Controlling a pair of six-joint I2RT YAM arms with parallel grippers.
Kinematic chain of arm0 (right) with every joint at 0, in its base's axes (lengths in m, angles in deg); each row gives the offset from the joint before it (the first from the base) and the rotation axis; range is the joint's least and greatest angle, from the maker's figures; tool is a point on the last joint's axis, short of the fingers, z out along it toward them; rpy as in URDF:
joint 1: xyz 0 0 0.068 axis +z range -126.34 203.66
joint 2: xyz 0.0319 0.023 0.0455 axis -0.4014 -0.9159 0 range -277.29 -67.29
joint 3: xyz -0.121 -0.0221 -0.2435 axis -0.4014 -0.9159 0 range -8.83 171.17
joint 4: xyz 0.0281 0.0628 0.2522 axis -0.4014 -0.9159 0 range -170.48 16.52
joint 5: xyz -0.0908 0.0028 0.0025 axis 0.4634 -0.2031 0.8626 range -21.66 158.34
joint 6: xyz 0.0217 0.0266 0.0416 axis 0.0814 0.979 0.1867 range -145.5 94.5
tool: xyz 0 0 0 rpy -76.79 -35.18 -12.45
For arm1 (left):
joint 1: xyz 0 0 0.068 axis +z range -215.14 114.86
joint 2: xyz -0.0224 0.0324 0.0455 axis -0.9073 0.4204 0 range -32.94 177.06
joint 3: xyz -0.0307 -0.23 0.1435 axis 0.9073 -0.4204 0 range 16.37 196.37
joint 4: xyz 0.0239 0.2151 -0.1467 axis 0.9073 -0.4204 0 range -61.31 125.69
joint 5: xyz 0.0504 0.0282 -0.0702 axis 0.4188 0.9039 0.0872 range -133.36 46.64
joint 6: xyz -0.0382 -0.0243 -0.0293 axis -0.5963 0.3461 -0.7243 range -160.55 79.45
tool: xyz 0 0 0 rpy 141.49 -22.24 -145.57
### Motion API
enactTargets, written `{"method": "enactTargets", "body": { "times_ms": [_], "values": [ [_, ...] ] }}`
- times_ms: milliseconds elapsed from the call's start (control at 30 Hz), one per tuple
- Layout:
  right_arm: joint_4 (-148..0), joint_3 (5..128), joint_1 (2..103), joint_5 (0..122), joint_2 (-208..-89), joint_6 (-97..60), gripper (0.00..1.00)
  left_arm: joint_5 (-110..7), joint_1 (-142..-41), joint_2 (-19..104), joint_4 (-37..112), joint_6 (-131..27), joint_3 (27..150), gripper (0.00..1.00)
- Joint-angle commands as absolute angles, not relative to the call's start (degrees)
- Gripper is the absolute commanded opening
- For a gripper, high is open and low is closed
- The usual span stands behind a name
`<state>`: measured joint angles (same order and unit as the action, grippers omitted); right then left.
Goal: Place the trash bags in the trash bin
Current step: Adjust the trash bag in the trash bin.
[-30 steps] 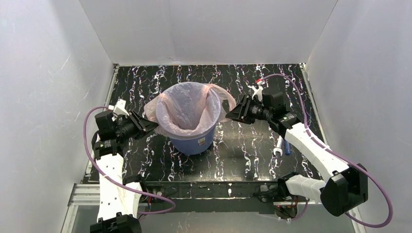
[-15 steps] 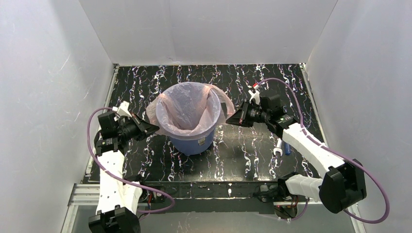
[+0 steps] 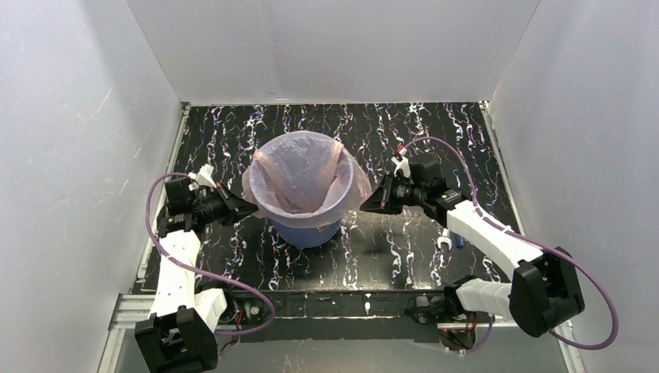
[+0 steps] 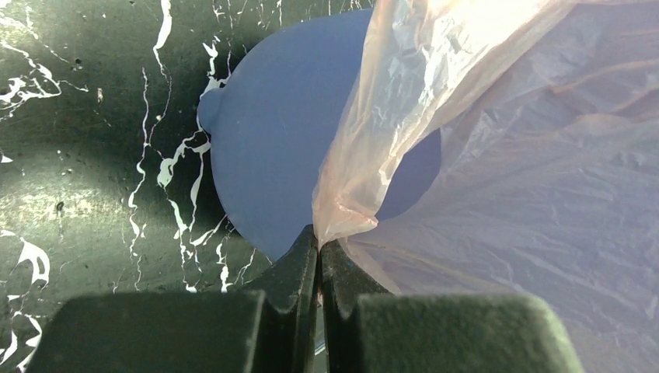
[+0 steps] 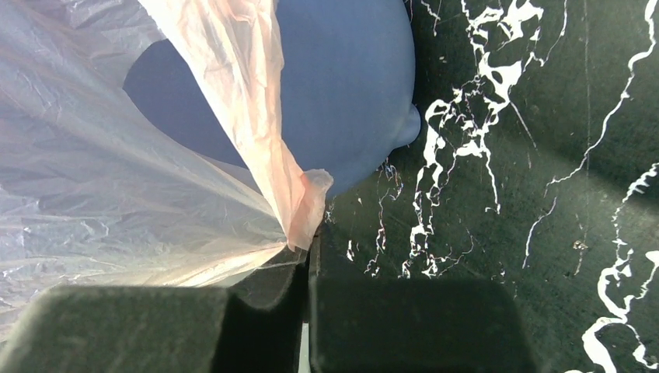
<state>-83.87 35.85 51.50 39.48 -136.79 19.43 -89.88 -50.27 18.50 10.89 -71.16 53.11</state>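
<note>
Black desk (image 3: 233,132) veined with white, marble-patterned, enclosed by plain white walls on its left, far and right edges. A round blue plastic trash bin (image 3: 311,231) with tapered sides stands upright near the middle of the desk, slightly toward the left edge and well apart from every corner. A thin, translucent pale-pink crinkly plastic trash bag (image 3: 299,175) lines the bin: its body hangs down inside the opening, and its mouth is folded outward over the rim so that film drapes down the outer wall on the left and right sides. The two white arms reach in from the near edge, one on each side of the bin. The left tool (image 3: 250,207) is closed, its black fingers pinching a bunched fold of the bag's edge just beside the bin's left wall; in the left wrist view the film runs taut from the fingertips up toward the rim, across the blue wall. The right tool (image 3: 365,206) is likewise closed, gripping a gathered tip of the bag's edge at the bin's right wall. A small white spanner-shaped piece (image 3: 444,242) and a short blue stick (image 3: 460,240) lie toward the desk's right edge, partly hidden by the right arm.
</note>
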Motion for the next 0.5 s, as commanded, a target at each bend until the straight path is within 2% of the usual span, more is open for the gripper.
{"method": "enactTargets", "body": {
  "times_ms": [0,133,200,267,300,333,367,433,467],
  "values": [
    [-77.70,32.12,52.31,39.19,-134.20,23.59,0.13,-89.80,-52.97,20.80,13.75,-71.66,54.98,0.00],
    [-78.29,32.94,52.32,40.11,-134.17,23.29,0.17,-84.55,-58.57,22.45,14.07,-72.02,55.54,0.00],
    [-80.20,34.22,52.32,40.89,-134.14,22.40,0.22,-83.13,-58.86,22.25,13.87,-72.34,54.74,0.00],
    [-83.49,36.49,52.32,42.62,-133.76,20.11,0.32,-80.87,-58.86,20.48,13.46,-72.60,53.81,0.00],
    [-85.30,37.34,52.32,43.68,-133.48,19.10,0.38,-80.46,-58.89,19.59,13.60,-72.83,53.35,0.03],
    [-87.07,38.17,52.32,44.94,-133.20,18.36,0.44,-80.21,-58.89,18.88,13.06,-72.59,53.36,0.15],
    [-88.74,38.88,52.32,46.30,-132.64,17.35,0.48,-79.33,-58.90,18.46,11.60,-71.80,53.89,0.21],
    [-91.42,40.02,52.32,48.64,-131.08,15.77,0.52,-76.48,-58.89,16.62,8.17,-70.16,54.69,0.29],
    [-93.05,40.68,52.32,50.53,-130.11,15.10,0.53,-74.85,-58.89,15.42,6.64,-69.42,55.05,0.41]
  ]
}}
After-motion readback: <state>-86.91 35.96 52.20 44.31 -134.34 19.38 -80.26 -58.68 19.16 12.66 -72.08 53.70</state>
